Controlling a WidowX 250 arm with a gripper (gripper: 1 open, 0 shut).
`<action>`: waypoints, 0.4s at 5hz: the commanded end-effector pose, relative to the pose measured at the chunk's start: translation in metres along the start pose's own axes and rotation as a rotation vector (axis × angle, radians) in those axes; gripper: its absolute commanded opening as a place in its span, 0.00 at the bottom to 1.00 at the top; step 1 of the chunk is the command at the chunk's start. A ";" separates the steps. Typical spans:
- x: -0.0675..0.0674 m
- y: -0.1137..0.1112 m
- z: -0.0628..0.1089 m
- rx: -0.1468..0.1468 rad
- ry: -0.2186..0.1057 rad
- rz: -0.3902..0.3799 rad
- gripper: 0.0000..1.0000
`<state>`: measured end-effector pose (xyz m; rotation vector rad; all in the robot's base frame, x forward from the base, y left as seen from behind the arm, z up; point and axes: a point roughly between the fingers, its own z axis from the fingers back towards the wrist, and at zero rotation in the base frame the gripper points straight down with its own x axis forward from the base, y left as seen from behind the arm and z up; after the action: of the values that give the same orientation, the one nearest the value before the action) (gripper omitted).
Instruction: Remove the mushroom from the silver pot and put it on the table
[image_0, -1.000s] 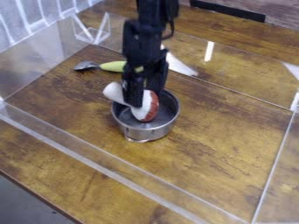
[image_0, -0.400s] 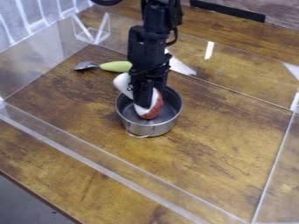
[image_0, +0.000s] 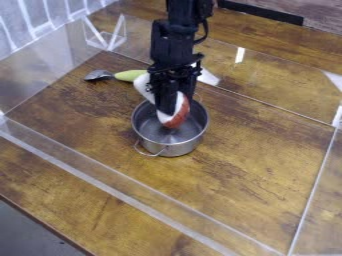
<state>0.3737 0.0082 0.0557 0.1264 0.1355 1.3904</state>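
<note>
Gripper (image_0: 171, 104) fingers clamping mushroom (image_0: 174, 115), whitish stem and red-brown cap showing, hanging just inside silver pot (image_0: 170, 133). No legible writing.

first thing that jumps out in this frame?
The black gripper pointing straight down into the silver pot near the middle of the table, its jaws closed on the mushroom, just above the pot's rim. Behind it to the left lies a silver spoon with a yellow-green handle, and clear acrylic walls border the tabletop.
</note>
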 end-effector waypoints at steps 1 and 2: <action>0.017 0.014 0.041 -0.090 -0.025 -0.060 0.00; 0.022 0.020 0.052 -0.093 -0.027 -0.085 0.00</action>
<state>0.3632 0.0244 0.0732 0.1179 0.1449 1.2901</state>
